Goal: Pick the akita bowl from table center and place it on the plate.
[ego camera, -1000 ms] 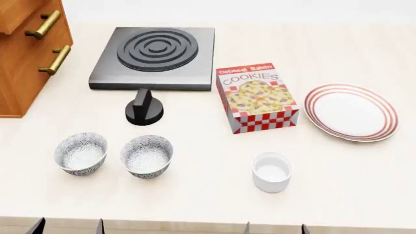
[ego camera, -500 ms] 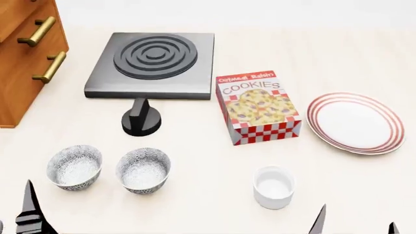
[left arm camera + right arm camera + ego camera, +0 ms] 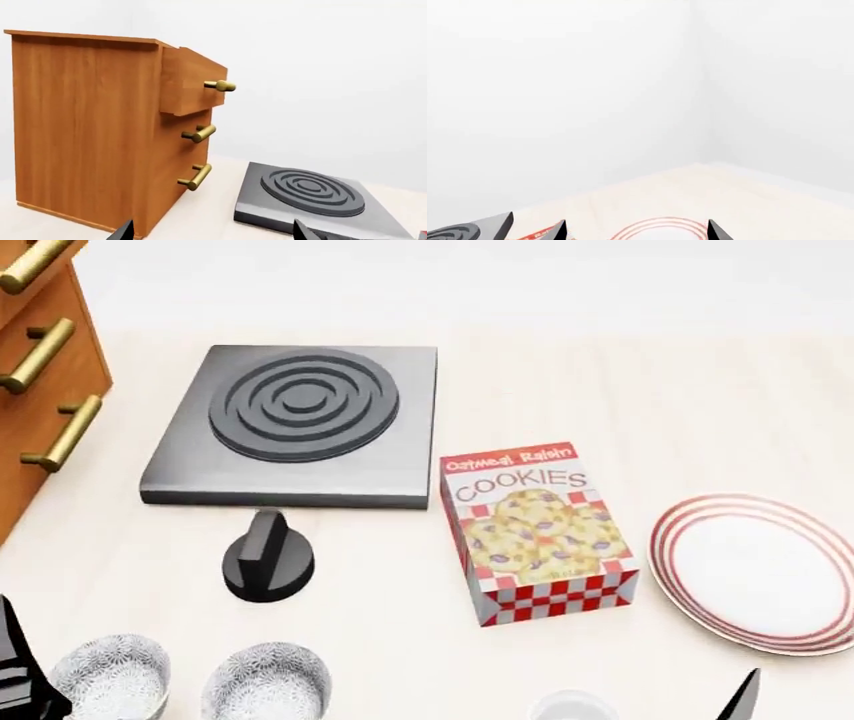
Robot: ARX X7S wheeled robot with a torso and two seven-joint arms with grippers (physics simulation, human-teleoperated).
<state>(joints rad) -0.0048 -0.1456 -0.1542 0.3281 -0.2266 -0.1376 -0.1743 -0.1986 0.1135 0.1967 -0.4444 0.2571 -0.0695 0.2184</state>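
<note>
A pale table [image 3: 641,390] carries the scene, with a wooden drawer cabinet [image 3: 100,130] with brass handles standing at its far left. Beside the cabinet lies a dark grey hotplate [image 3: 300,425] with raised concentric rings, and just in front of it stands a black knob [image 3: 267,560]. Right of the hotplate, a red-and-white box of oatmeal raisin cookies [image 3: 537,535] lies flat. Further right, the plate [image 3: 761,575], white with red rings, sits bare and well apart from the bowls. At the near edge of the head view, two speckled bowls stand side by side: the akita bowl [image 3: 267,690], nearer the table's middle, and its look-alike bowl [image 3: 110,685] to the left, both upright and untouched. A plain white cup [image 3: 574,707] just shows at the bottom edge. The left claw [image 3: 210,231] shows two dark fingertips spread wide apart, holding nothing, with the cabinet and hotplate beyond them. The right claw [image 3: 635,231] likewise stands parted and empty, with the plate's rim between its tips.
</note>
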